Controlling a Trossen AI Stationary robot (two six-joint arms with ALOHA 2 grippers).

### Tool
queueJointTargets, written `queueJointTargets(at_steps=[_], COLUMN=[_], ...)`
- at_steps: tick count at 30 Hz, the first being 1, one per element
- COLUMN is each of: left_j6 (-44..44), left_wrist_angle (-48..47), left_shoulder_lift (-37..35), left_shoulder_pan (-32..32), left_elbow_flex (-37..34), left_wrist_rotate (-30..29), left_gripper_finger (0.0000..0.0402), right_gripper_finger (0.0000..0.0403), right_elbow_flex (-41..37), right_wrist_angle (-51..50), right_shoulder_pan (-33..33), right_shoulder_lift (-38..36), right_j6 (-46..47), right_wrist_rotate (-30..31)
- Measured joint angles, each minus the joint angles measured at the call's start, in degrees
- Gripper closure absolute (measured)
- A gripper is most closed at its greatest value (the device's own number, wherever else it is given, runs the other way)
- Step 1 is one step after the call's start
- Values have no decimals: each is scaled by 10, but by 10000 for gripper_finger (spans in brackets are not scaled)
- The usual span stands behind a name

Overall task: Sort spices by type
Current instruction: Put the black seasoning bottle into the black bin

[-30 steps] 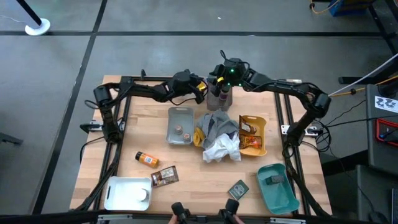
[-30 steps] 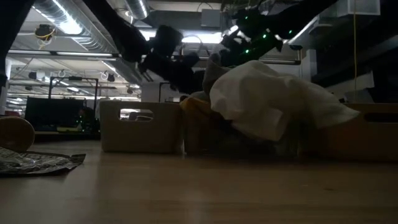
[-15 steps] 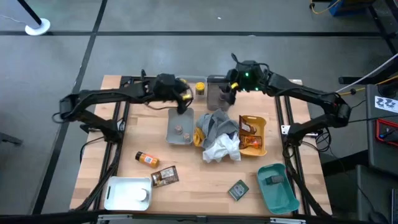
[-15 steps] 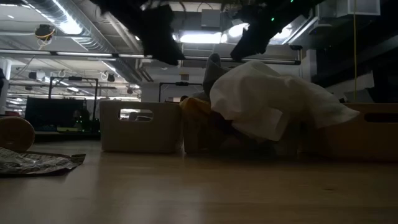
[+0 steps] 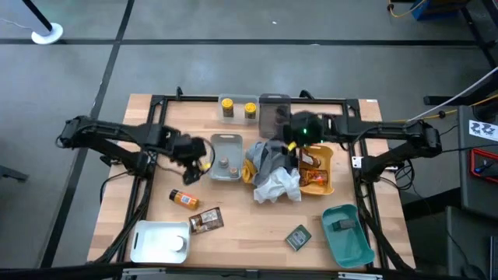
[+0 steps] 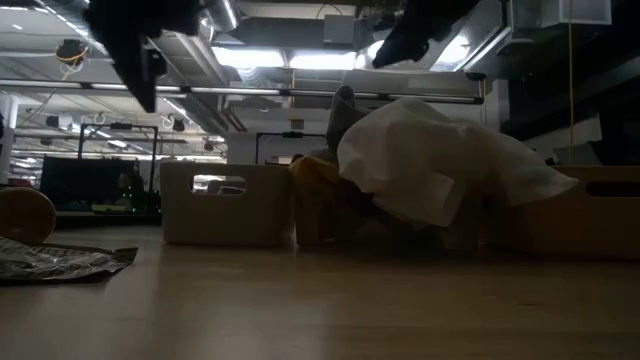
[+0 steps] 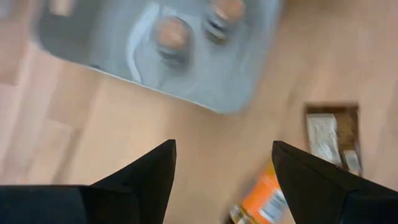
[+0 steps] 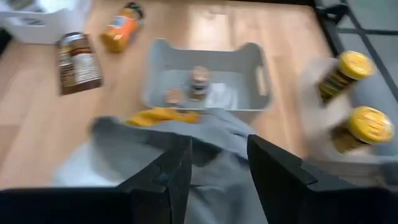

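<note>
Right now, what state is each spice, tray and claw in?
Left claw: open, empty, above the orange bottle.
Right claw: open, empty, over the grey cloth.
Orange bottle: lying on its side on the table.
Yellow jars: upright in the clear tray.
Tiny pots: upright in the grey tray.
Brown packet: flat on the table.

high view: even, bright overhead light, soft shadows on the desk point(image 5: 233, 214) | low view: dim and backlit, ceiling strip lights point(image 6: 300, 60) glare, the cloth point(image 6: 440, 160) and bins in silhouette | left wrist view: strong motion blur, grey tray point(image 7: 155, 50) smeared | right wrist view: well lit, blurred, yellow jars point(image 8: 354, 93) soft
</note>
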Motion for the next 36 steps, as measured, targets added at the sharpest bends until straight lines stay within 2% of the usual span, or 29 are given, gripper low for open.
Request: queueJointTargets(at_steps=[5, 7, 11, 15, 18, 21, 29, 36], left_j6=[-22, -60, -199, -411, -583, -709, -910, -1012], left_wrist_angle=[0, 0, -16, -48, -69, -70, -14, 6], left_shoulder_lift=[5, 5, 5, 6, 6, 6, 6, 6], left_shoulder_pan=[-90, -113, -138, -147, -147, -150, -181, -215], left_elbow_flex=[-14, -23, -44, -59, -59, -59, -58, -58], left_wrist_rotate=[1, 1, 1, 8, 53, 89, 104, 55], left_gripper_finger=[153, 153, 153, 153, 153, 153, 153, 153], right_gripper_finger=[246, 246, 246, 246, 246, 246, 246, 246], right_elbow_flex=[0, 0, 0, 0, 0, 0, 0, 0], right_wrist_angle=[0, -1, -1, -1, -1, -1, -3, -12], right_shoulder_pan=[65, 87, 126, 154, 166, 168, 166, 166], right_shoulder_lift=[0, 0, 0, 0, 0, 0, 0, 1], right_j6=[21, 32, 63, 90, 91, 92, 92, 92], right_wrist_rotate=[32, 48, 74, 79, 79, 79, 79, 79])
